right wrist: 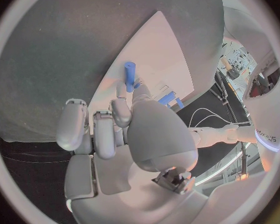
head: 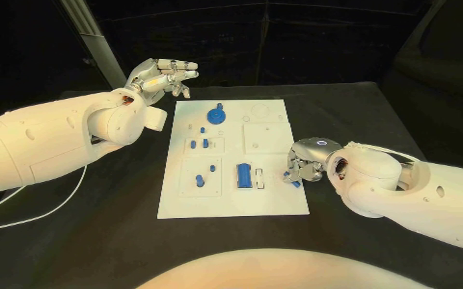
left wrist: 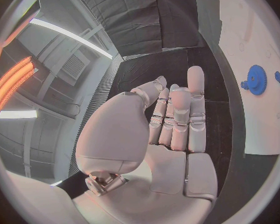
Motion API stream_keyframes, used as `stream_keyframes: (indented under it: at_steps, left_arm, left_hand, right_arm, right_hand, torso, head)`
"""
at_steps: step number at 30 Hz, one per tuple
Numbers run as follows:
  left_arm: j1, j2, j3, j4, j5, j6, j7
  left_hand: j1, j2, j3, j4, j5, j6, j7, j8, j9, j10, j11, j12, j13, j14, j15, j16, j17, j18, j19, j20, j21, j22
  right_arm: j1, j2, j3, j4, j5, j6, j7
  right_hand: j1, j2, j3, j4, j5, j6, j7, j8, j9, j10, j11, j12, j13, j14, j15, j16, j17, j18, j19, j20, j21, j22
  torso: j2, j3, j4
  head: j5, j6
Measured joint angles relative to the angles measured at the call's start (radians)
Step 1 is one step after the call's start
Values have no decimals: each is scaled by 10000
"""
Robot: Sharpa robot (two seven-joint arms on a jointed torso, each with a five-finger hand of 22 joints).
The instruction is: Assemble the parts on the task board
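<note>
- Head view, nearest to me: my right hand (head: 303,163) sits at the right edge of the white board (head: 273,199), fingers curled downward. A small blue bit shows at its fingertips, right at the board's edge.
- My right wrist camera makes that clearer: the right hand (right wrist: 118,129) pinches a short blue peg (right wrist: 129,75), a smooth round cylinder standing up past the fingertips, between the thumb and a finger. The other fingers are bent in beside it. Two more blue pieces (right wrist: 169,98) lie flat on the board beyond the thumb.
- On the near half of the board, from the head camera, a blue rectangular block (head: 245,174) lies in a shallow recess, with a narrow white slot (head: 260,177) just beside it. Left of those, two small blue pegs (head: 201,180) stand in a square recess.
- Further up the board, two small blue pegs (head: 197,144) stand in a rectangular recess, with a third just beyond it.
- Near the far end lies a blue gear (head: 217,114), round and toothed. My left wrist camera shows the gear (left wrist: 257,79) with its teeth plain around the rim and a small round blue piece (left wrist: 278,76) next to it.
- Farthest out, my left hand (head: 164,76) hangs above the black table (head: 116,235) off the board's far left corner, holding nothing.
- In the left wrist view the left hand (left wrist: 175,129) has smooth white fingers stretched out nearly straight, side by side, with the thumb apart from them.
</note>
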Motion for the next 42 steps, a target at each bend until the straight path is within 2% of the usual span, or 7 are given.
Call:
stream_keyframes:
  at_steps: [6, 11, 14, 18, 21, 32, 42]
  left_arm:
    - [0, -25, -1, 5, 0, 5, -6]
    - [0, -26, -1, 14, 0, 11, -11]
    - [0, -26, -1, 16, 0, 14, -14]
    - [0, -28, -1, 16, 0, 17, -17]
    - [0, -28, -1, 17, 0, 19, -19]
    - [0, -13, -2, 11, 0, 22, -24]
    - [0, -22, -2, 21, 0, 23, -27]
  left_hand:
    - [0, 0, 0, 0, 0, 0, 0, 0, 0, 0, 0, 0, 0, 0, 0, 0, 0, 0, 0, 0, 0, 0]
    - [0, 0, 0, 0, 0, 0, 0, 0, 0, 0, 0, 0, 0, 0, 0, 0, 1, 0, 0, 0, 0, 1]
    - [0, 0, 0, 0, 0, 0, 0, 0, 0, 0, 0, 0, -9, 0, 0, 0, -1, 0, 0, 0, -3, 1]
    - [0, 0, 0, 0, 0, 0, 0, 0, 0, 0, 0, 38, -9, 0, 0, 0, -22, 0, 0, 0, -41, 1]
    - [0, 0, 0, 0, 0, 0, 0, 0, 0, 0, 0, 38, -8, 0, 0, 0, -22, 0, 0, 0, -41, 2]
    - [0, 0, 0, 0, 0, 0, 0, 0, 0, 0, 0, 38, -7, 0, 0, 0, -22, 0, 0, 0, -41, -8]
    - [0, 0, 0, 0, 0, 0, 0, 0, 0, 0, 0, 38, -6, 0, 0, 0, -22, 0, 0, 0, -41, -7]
  right_arm:
    - [30, 39, 23, 35, -207, 314, -58]
    - [27, 48, 19, 101, -257, 320, -114]
    - [14, 24, 7, 135, -209, 156, -172]
    - [-9, -40, -17, 191, 53, -301, -268]
    - [-41, -105, -44, 244, 502, -719, -326]
    - [-61, -271, -59, 706, 2838, -2056, -312]
    - [-59, 60, -57, 636, 4281, -2516, -262]
  right_hand:
    - [24, -24, 41, -41, -21, -47, 50, -35, 5, -37, 37, -71, -57, 0, 0, 0, 0, 1, 0, 0, -5, -21]
    - [355, 196, 526, -264, 145, -48, 74, -208, 5, -74, 2, -72, -51, -1, 3, 0, 0, 1, 0, 1, -5, 5]
    - [431, 172, 844, -253, 756, -28, 65, -368, -12, -93, 17, -141, -77, -2, 5, 0, 0, 0, 0, 0, -5, 14]
    - [505, 99, 1299, -123, 1571, 29, 11, -577, -548, -147, -1, -140, -77, -19, 23, 0, 0, 1, 40, -40, -4, 90]
    - [506, 89, 1559, 42, 1812, 97, 9, -653, -616, -137, -11, -32, 36, -20, 24, 0, 0, 0, 56, -56, 44, 232]
    - [-93, -511, 2733, 498, 2205, 313, -30, -732, -664, 41, -72, 184, 251, -18, 21, 56, 0, 1, 125, -50, 118, 353]
    - [-414, -832, 3189, 678, 2777, 438, -12, -756, -676, 95, -55, 191, 275, -19, 20, 56, 0, 0, 125, -50, 118, 352]
  torso:
    - [-3, 0, 6]
    - [-3, 3, 6]
    - [-2, 8, 6]
    - [-2, 10, 7]
    - [-1, 10, 13]
    - [-2, -1, 13]
    - [1, -3, 13]
  head:
    - [6, -9]
    - [12, -4]
    - [18, 12]
    - [24, 14]
    - [35, 23]
    - [80, 5]
    - [137, -24]
